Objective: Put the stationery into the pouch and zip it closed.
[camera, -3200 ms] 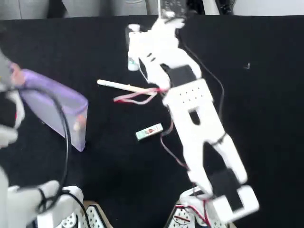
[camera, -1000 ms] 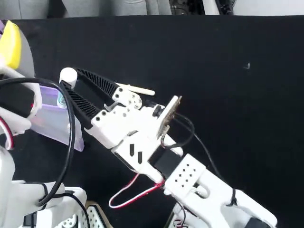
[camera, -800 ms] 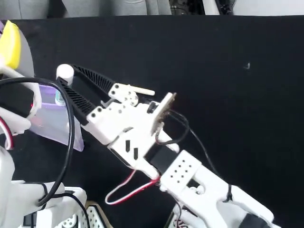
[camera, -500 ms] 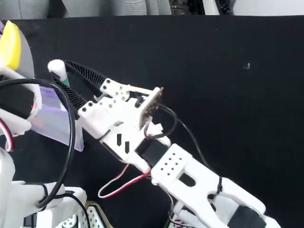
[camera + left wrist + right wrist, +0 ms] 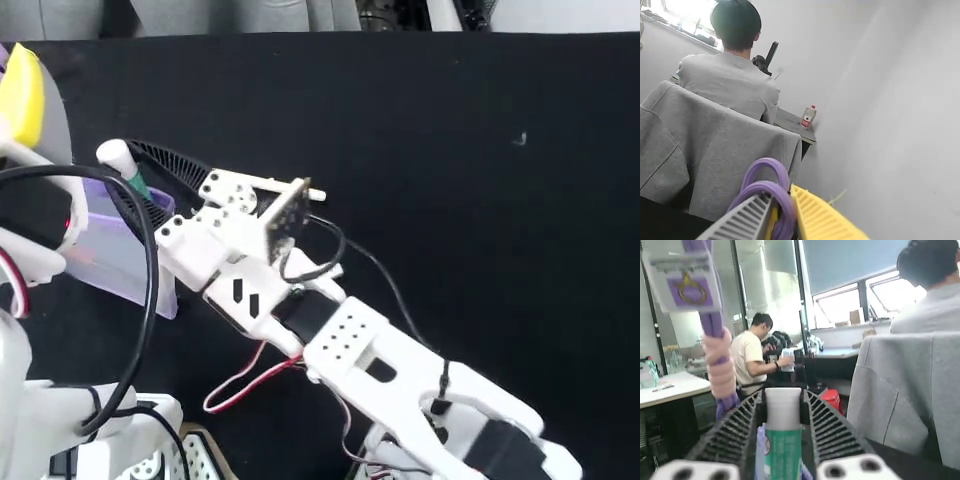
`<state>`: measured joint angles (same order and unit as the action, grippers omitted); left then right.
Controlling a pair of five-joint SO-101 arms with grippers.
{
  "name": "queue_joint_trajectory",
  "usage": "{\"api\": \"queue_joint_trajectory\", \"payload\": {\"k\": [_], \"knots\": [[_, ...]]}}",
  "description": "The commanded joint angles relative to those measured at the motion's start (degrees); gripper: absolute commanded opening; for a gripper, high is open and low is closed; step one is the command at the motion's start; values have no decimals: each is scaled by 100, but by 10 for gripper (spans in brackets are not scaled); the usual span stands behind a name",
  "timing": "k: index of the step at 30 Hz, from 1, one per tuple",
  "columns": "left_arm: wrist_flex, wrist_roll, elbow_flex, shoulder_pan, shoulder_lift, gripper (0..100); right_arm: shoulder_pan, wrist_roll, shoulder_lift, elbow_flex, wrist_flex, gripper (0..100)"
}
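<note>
Right gripper sat left of centre in the high view, jaws pinching a white-capped glue tube above the purple pouch at the left edge. Left gripper was clamped on the pouch's purple loop. Beyond, a white pen lay on the black table.

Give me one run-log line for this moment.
right claw: shut on glue stick | glue stick: at pouch top edge | left claw: shut on pouch

A grey jacket hangs draped in the room behind; just beside it, a small bottle stands on a desk.
</note>
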<state>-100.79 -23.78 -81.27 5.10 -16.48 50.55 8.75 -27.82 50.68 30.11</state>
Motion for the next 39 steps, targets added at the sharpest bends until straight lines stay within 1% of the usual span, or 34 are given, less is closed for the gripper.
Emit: {"api": "queue_joint_trajectory", "payload": {"k": [1, 6, 9, 14, 20, 25, 29, 31, 33, 35, 37, 39], "knots": [[-9, -62, -92, -75, -9, 30, 88, -18, 312, -277, -62, 77], [-9, -62, -92, -75, -9, 30, 246, -44, 708, -286, -26, 254], [-9, -62, -92, -75, -9, 30, 255, -53, 655, -286, -44, 299], [-9, -62, -92, -75, -9, 30, 211, -53, 215, -242, -88, 293], [-9, -62, -163, -75, -70, 30, 202, -53, -585, -207, -809, 293], [-9, -62, -242, -22, -862, 30, -114, -53, -1437, -215, -1565, 293], [0, -35, -233, -22, -1424, 30, -176, -53, -1569, -233, -1688, 293], [0, -18, -224, -22, -1477, 30, -167, -70, -1437, -251, -1688, 293], [0, -18, -224, -22, -1486, 30, -185, -360, -1200, -400, -1697, 293], [0, -9, -224, -22, -1512, 30, -193, -985, -875, -716, -1908, 293], [0, 0, -224, -13, -1477, 30, -193, -1521, -532, -1279, -2549, 293], [0, 237, 48, 224, -1380, 30, -185, -1662, -189, -1991, -3385, 293]]}}
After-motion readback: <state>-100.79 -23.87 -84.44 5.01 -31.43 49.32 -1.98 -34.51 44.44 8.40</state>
